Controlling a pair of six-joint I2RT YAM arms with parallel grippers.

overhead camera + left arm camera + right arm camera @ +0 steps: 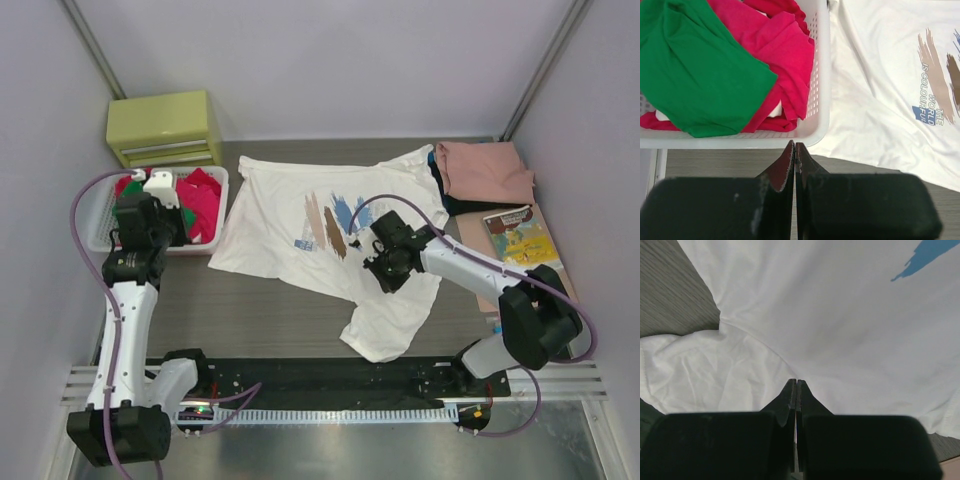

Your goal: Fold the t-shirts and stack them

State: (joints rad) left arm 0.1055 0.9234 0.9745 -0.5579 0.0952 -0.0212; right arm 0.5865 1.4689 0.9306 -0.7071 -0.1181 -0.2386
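My right tool (pixel 796 382) is closed, its tips over the white t-shirt (pixel 830 315); only this wrist view shows the sleeve seam beneath. My left tool (pixel 794 145), also closed, hangs before the basket (pixel 823 75) holding a green shirt (pixel 695 70) and a red shirt (pixel 785 55). From above, my right arm stretches across the spread shirt on the worktop (pixel 260 315); a folded pink shirt (pixel 485 170) lies far right.

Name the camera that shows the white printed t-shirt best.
Top external: nearly the whole white printed t-shirt lies spread out, outline and print visible. Left wrist shows only one side with brown strokes and lettering; right wrist just a sleeve, plain cloth and a bit of blue print.
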